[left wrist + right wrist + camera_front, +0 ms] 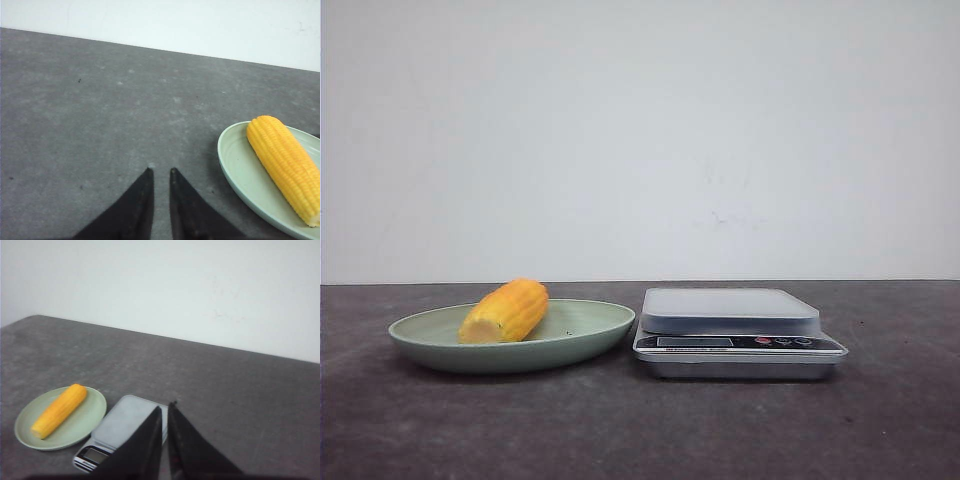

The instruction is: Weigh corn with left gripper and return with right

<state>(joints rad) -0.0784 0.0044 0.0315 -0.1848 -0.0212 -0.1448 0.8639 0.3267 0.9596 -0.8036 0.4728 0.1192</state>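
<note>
Resting place of corn (506, 311): it lay in the green plate (590, 340), just left of the scale (735, 330).
My left fingers (161, 172): nearly pressed together, empty, above the table (75, 125).
My right fingers (165, 406): nearly pressed together, empty.

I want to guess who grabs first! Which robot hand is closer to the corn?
Left gripper: the corn lies just beside it. The right gripper sits beyond the scale.

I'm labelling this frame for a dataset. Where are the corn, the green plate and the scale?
corn (506, 310): front view, middle of the cob's kerneled side.
green plate (590, 335): front view, bare rim right of the cob.
scale (728, 305): front view, centre of the weighing platform.
</note>
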